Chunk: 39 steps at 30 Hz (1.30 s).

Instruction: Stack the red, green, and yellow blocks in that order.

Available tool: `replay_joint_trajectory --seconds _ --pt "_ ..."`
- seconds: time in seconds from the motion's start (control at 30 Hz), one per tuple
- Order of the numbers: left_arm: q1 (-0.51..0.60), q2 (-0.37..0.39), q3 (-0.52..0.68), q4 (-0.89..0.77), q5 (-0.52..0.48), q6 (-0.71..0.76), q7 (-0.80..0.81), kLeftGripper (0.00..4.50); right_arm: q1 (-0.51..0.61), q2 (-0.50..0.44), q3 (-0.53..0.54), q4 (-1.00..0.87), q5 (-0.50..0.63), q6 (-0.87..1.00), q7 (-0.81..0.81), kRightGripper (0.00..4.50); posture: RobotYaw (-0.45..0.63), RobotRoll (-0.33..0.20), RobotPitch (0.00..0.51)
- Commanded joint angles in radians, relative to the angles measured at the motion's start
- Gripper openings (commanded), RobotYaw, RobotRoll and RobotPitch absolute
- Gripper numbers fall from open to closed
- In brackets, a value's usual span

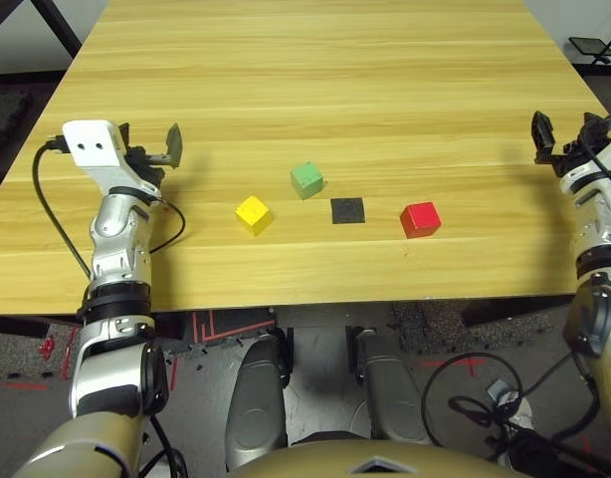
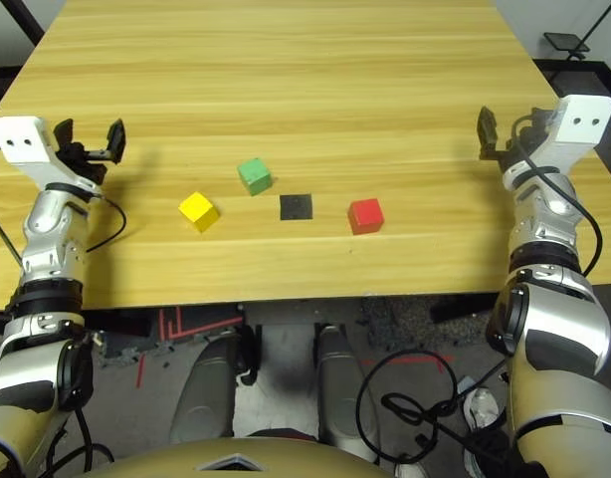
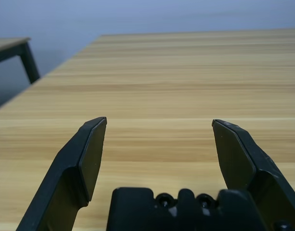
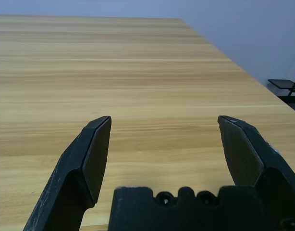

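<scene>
Near the table's (image 1: 286, 60) front edge your red block (image 1: 420, 218) sits at 3 o'clock, green block (image 1: 306, 180) and yellow block (image 1: 253, 214) toward 9; they look light and rigid, so pinch flat opposite faces with either wide-open, empty gripper, left gripper (image 1: 154, 155) or right gripper (image 2: 495, 135).

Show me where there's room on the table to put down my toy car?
The whole far half of the table, beyond the green block, is bare wood. There is also room between the left gripper and the yellow block, and between the red block and the right gripper. The middle is crowded: three blocks and a black patch sit close together.
</scene>
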Motion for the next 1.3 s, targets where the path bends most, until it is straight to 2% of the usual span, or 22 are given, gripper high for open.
replay_joint_trajectory --seconds 0.03,0.13,0.23,0.4,0.57,0.67,0.73,0.9,1.0,1.3 --pt "0.060 0.002 0.014 -0.070 -0.006 0.033 0.014 4.47 0.015 -0.014 -0.003 -0.002 0.004 0.012 0.025 4.50 0.02 -0.057 0.231" --pt "0.082 0.011 0.022 -0.076 -0.010 0.040 0.007 4.47 0.008 -0.024 0.001 0.007 -0.003 0.011 0.031 4.50 0.03 -0.056 0.232" --pt "0.065 0.056 0.028 -0.146 -0.065 0.119 -0.057 4.47 -0.015 -0.023 0.014 -0.040 0.010 0.044 0.113 4.50 0.04 -0.047 0.242" --pt "0.004 0.200 -0.012 -0.282 -0.226 0.348 -0.312 4.47 0.025 -0.053 0.126 -0.309 0.059 0.301 0.485 4.50 0.08 -0.052 0.240" --pt "-0.054 0.346 -0.059 -0.371 -0.348 0.510 -0.573 4.47 0.098 -0.139 0.255 -0.609 0.118 0.512 0.824 4.50 0.08 -0.071 0.240" --pt "-0.060 0.397 -0.112 -0.426 -0.393 0.594 -0.692 4.47 0.119 -0.191 0.342 -0.747 0.139 0.610 0.988 4.50 0.09 -0.071 0.241" --pt "-0.056 0.413 -0.146 -0.451 -0.390 0.610 -0.743 4.47 0.122 -0.212 0.388 -0.799 0.141 0.623 1.078 4.50 0.10 -0.068 0.241" --pt "-0.042 0.404 -0.218 -0.530 -0.387 0.660 -0.781 4.47 0.147 -0.329 0.572 -0.915 0.216 0.582 1.129 4.50 0.11 -0.069 0.236" --pt "-0.013 0.416 -0.261 -0.578 -0.366 0.670 -0.808 4.47 0.126 -0.368 0.660 -0.910 0.211 0.500 1.129 4.50 0.12 -0.069 0.238" --pt "0.073 0.421 -0.276 -0.636 -0.339 0.660 -0.822 4.47 -0.004 -0.297 0.780 -0.675 0.121 0.254 1.129 4.50 0.16 -0.066 0.241"
